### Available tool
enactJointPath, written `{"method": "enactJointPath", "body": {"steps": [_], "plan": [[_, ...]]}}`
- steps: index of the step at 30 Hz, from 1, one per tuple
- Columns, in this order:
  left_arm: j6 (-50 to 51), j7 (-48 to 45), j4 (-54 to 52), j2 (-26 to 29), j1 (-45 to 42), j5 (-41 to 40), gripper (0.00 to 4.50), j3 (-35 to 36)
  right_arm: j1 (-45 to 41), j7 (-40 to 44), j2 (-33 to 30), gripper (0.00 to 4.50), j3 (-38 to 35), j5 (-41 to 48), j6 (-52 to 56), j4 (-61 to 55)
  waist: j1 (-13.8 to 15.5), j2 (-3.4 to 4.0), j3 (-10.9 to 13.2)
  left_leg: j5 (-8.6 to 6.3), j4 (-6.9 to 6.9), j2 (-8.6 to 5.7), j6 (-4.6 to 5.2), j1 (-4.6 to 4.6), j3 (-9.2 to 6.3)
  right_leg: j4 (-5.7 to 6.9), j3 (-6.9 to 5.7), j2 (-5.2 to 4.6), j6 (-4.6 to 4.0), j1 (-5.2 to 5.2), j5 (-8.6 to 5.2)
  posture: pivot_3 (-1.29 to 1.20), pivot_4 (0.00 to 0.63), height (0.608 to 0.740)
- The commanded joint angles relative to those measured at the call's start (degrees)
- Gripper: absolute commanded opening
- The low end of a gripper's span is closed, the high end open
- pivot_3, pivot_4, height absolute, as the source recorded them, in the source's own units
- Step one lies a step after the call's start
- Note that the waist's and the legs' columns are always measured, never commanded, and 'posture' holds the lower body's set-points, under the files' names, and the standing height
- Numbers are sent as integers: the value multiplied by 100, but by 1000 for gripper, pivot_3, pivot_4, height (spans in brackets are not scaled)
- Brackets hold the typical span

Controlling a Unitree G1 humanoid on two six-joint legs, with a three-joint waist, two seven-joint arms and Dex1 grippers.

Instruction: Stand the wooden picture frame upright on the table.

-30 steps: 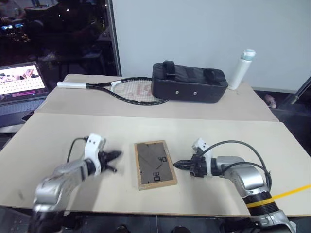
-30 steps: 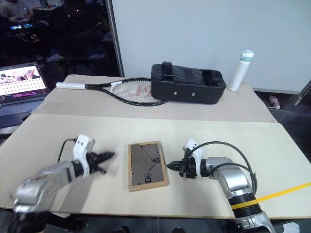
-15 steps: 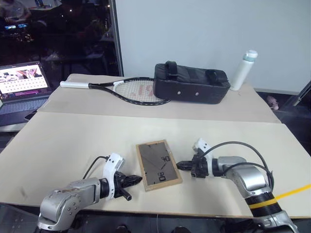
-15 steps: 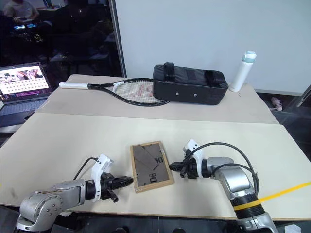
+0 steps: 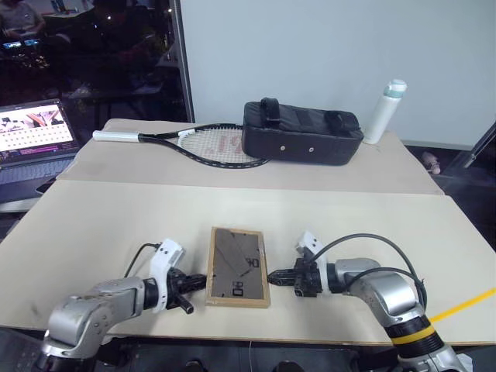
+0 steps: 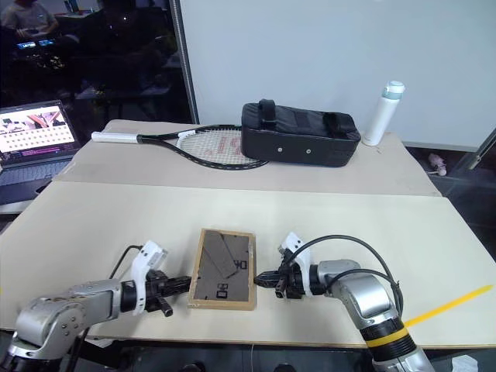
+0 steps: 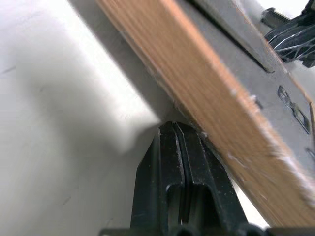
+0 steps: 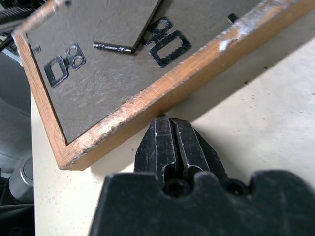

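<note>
**Both grippers pressed to the frame's side edges**

The left gripper (image 5: 198, 280) reaches in low over the table (image 5: 101, 225) from the left, forearm nearly flat, pointing rightward at the left long edge of the wooden picture frame (image 5: 238, 266). Its jaws are clenched together with nothing between them, and in the left wrist view the tips meet the underside of the frame's light-wood edge. The right gripper (image 5: 273, 275) comes in from the opposite side, arm bent at the elbow and pointing leftward; its jaws are likewise clenched and empty, the tips touching the frame's right long edge.

The frame lies face down near the table's front edge, dark back panel up, between the two grippers.

The table is beige with a seam across it. On the far section lie a tennis racket (image 5: 190, 143) and, just beside its head, a black bag (image 5: 301, 132); a white bottle (image 5: 385, 111) stands upright near the bag's right end. An open laptop (image 5: 31, 139) sits off the table's left side. A white wall stands behind, with dark glass to the left.
</note>
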Motion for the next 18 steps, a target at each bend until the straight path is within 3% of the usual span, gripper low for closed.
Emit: {"method": "enactJointPath", "body": {"steps": [1,3,5,7,10,14,18], "plan": [[852,528,353,-120,-151,-679,1136,1184,-43,-22,-248,0,-168,-74,-142,212,-6,-7,2,0,2,0,0,0,-1,0,-1,1,0,0,0,0,150,709],[1496,723,497,-112,-309,-994,1933,1614,-39,-8,-304,0,-168,-53,-187,254,-3,-8,2,0,2,0,0,0,-1,0,-1,0,1,0,1,0,150,709],[2429,676,1601,548,-522,-2681,2683,1614,-12,15,-359,0,-182,-40,-224,280,6,-14,2,0,3,0,0,1,-2,1,-2,0,2,0,1,0,150,709],[2695,821,2176,936,-605,-3835,3411,1396,-14,29,-382,0,-176,-30,-241,296,-35,-16,3,0,3,0,0,2,-9,5,-5,2,1,-10,0,0,150,709],[2695,1490,2266,966,-579,-4337,4434,884,-51,7,-351,0,-133,4,-222,280,-35,-16,3,-1,2,-2,-2,3,-6,-10,-5,-4,1,-15,0,0,150,709],[2683,2274,2433,748,-667,-4769,4434,213,-37,32,-290,0,-24,98,-102,47,-35,-15,1,-27,0,-1,-42,3,-7,-5,-5,-2,0,-10,2,0,150,709],[2368,3015,2402,152,-932,-4777,4434,-281,25,-65,-141,0,66,165,29,-166,29,-8,-7,-28,1,-4,-44,10,-6,-10,-5,-4,0,-7,2,0,150,709]]}}
